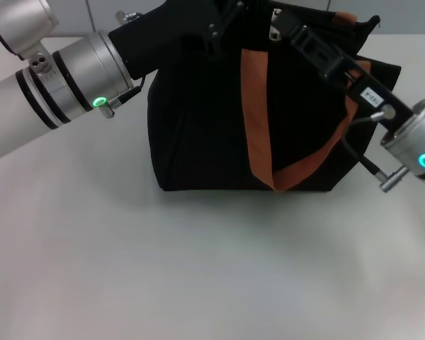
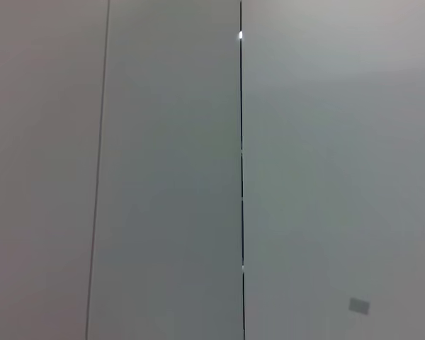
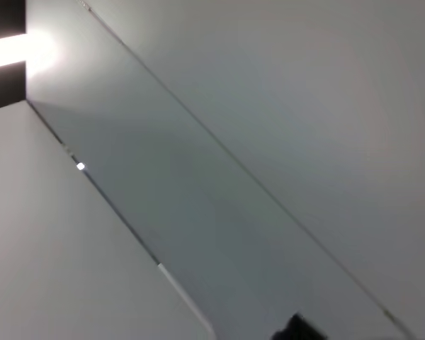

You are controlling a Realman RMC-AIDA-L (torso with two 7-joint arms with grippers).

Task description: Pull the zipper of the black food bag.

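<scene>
Head view: the black food bag (image 1: 219, 120) is seen on the pale desk (image 1: 198, 269) toward 12 o'clock, the zipper (image 1: 275, 32) at its top. The left tool (image 1: 216, 35) and right tool (image 1: 297, 32) are set there; their state cannot be told. Both wrist views are filled mostly by wall panels (image 2: 170, 177).

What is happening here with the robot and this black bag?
The robot is working at the top of the black food bag, which stands on the grey table. The right gripper reaches in beside the small silver zipper at the bag's top edge; whether it is open or closed, or gripping the zipper, cannot be told. The left gripper is at the bag's top left side. An orange-brown strap hangs down the front.
</scene>
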